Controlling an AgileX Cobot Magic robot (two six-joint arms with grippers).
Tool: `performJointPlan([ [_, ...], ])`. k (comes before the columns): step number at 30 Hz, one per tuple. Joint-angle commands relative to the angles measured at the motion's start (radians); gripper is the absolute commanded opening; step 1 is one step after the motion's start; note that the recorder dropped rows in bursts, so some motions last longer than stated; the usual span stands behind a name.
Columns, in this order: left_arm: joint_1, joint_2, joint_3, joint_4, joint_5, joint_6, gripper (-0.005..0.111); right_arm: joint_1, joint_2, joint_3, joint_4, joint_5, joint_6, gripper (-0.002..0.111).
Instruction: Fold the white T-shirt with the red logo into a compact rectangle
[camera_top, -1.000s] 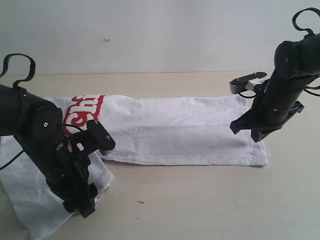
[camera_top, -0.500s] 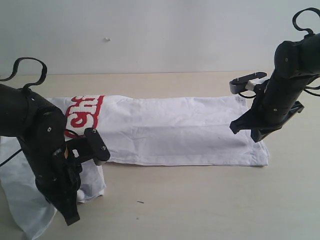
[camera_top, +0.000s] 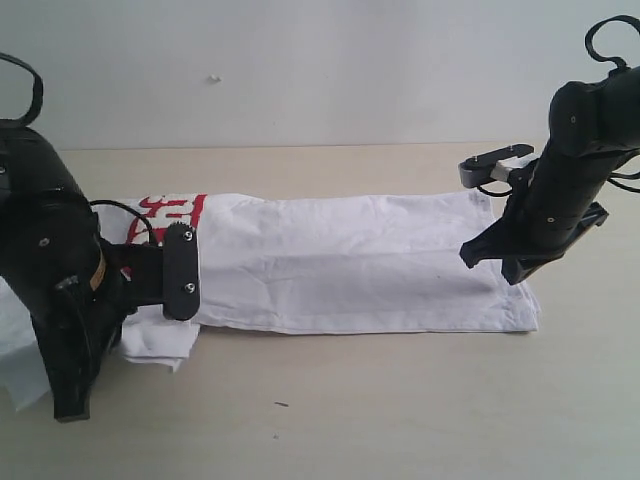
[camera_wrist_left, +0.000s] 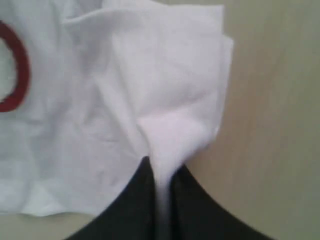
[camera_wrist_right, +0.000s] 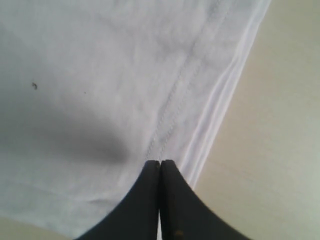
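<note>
Left tool (camera_wrist_left: 160, 172) has lifted its pinched white T-shirt (camera_top: 350, 262) flap.

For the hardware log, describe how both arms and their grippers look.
The left arm and right arm are matte black, with rounded joint housings and small silver screws. A black cable loops above each. The right arm carries a grey bracket. The left gripper and right gripper have black tapering fingers.
</note>
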Motion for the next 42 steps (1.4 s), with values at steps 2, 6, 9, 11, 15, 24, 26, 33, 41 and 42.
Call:
performJointPlan([
  [2,-0.015,-0.004,0.002,0.32,-0.081,-0.009,0.0,0.0,-0.01,0.001,0.0,0.001,-0.008,0.0],
  [6,-0.015,-0.004,0.002,0.533,-0.228,-0.056,0.0,0.0,-0.01,0.001,0.0,-0.014,-0.008,0.0],
  [9,-0.006,0.005,0.002,0.677,-0.313,-0.059,0.0,0.0,-0.01,0.001,0.0,-0.026,-0.008,0.0],
  [11,0.003,0.027,0.002,0.786,-0.33,-0.059,0.0,0.0,-0.01,0.001,0.0,-0.029,-0.008,0.0],
  [15,0.035,0.105,0.002,1.012,-0.333,-0.115,0.0,0.0,-0.01,0.001,0.0,-0.031,-0.008,0.0],
  [24,0.131,0.235,-0.097,1.302,-0.391,-0.644,0.022,0.0,-0.01,0.001,0.0,-0.059,-0.008,0.0],
  [26,0.147,0.248,-0.149,1.302,-0.509,-0.712,0.047,0.0,-0.01,0.001,0.0,-0.073,-0.008,0.0],
  [33,0.146,0.276,-0.202,1.302,-0.421,-0.878,0.026,0.0,-0.01,0.001,0.0,-0.081,-0.008,0.0],
  [41,0.161,0.254,-0.236,0.395,-0.476,-0.747,0.0,0.0,-0.01,0.001,0.0,-0.066,-0.008,0.0],
  [42,0.171,0.253,-0.252,0.255,-0.459,-0.642,0.0,0.0,-0.01,0.001,0.0,-0.066,-0.008,0.0],
])
